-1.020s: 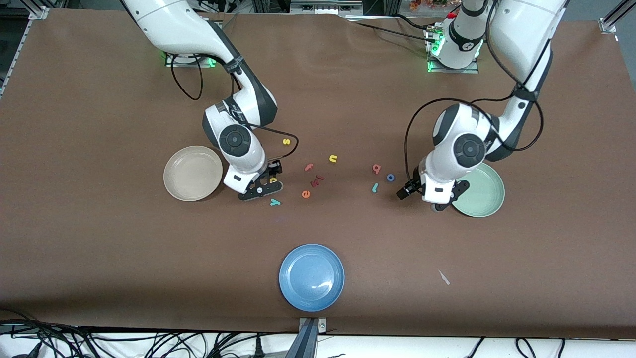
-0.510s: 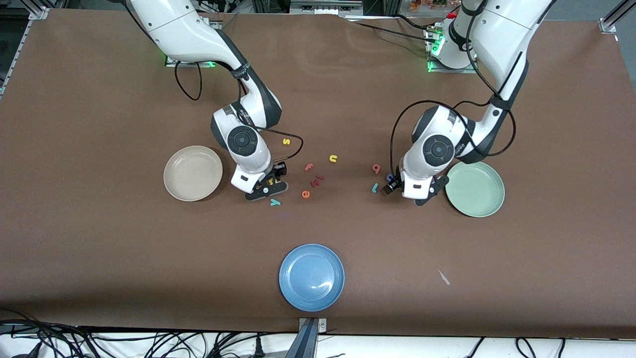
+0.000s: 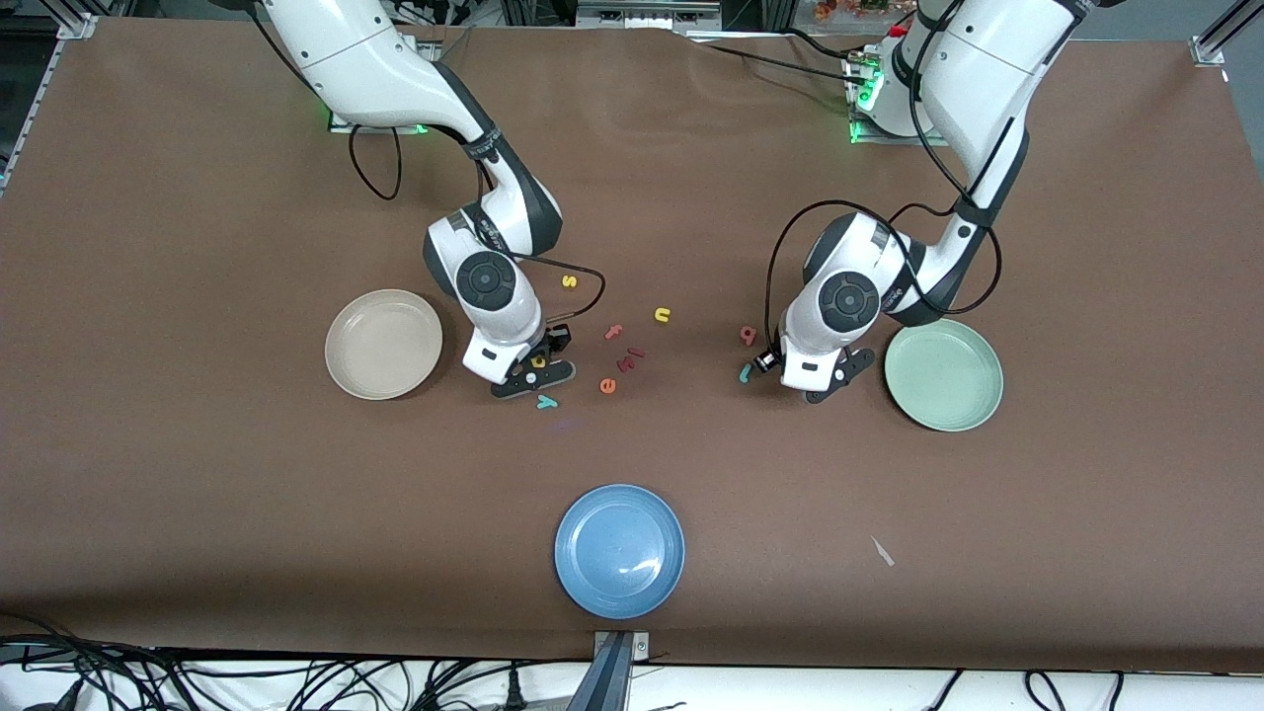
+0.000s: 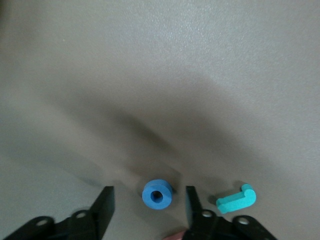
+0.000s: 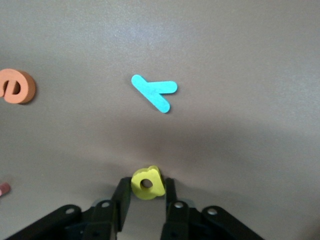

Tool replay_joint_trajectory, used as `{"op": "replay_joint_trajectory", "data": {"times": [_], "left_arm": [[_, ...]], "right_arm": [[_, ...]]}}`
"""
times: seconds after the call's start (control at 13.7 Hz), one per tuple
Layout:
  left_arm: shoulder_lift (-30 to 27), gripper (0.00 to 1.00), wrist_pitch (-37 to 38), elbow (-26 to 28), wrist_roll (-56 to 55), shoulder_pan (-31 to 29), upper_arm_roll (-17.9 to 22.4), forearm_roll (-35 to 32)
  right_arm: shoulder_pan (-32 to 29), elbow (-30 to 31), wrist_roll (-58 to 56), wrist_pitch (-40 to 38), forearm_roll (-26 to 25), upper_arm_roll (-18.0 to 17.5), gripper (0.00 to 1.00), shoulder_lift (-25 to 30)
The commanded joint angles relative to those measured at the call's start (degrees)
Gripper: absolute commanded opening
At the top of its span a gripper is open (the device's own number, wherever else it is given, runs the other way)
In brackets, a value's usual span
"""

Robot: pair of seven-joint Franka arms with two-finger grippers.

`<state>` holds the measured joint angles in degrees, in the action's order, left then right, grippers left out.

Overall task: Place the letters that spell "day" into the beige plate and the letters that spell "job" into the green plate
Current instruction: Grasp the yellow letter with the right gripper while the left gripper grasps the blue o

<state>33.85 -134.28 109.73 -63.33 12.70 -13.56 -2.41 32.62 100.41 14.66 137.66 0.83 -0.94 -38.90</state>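
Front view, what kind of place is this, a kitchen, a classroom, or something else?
Most likely a robot lab bench, not a kitchen: two white robot arms are bolted along a brown-covered table, loose cables trail off its edge, and the only items are foam letters and three empty plates, like the blue plate.

Even overhead light (soft wrist-view shadows).

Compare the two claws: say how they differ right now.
The right claw is closing on the yellow a; the left claw stands open around the blue o without touching it. The right claw works beside the beige plate, the left claw beside the green plate. Both are low at the table.
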Motion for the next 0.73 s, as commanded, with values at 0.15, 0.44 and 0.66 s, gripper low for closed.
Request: {"op": "replay_joint_trajectory", "data": {"times": [0.15, 0.44, 0.66], "left_arm": [[0.9, 0.44, -0.9, -0.5, 1.2, 0.2, 0.2, -1.6], [1.5, 0.38, -1.9, -0.6, 1.2, 0.3, 0.2, -1.5], [2.1, 0.34, -3.0, -0.6, 1.2, 0.4, 0.1, -1.5]], "right_arm": [[0.6, 0.1, -0.8, 0.7, -0.1, 0.5, 0.13, 0.3], [0.2, 0.1, -3.7, -6.9, -0.1, 3.5, 0.13, 5.1], [0.2, 2.2, -8.8, -14.1, 0.0, 7.3, 0.13, 8.7]]}}
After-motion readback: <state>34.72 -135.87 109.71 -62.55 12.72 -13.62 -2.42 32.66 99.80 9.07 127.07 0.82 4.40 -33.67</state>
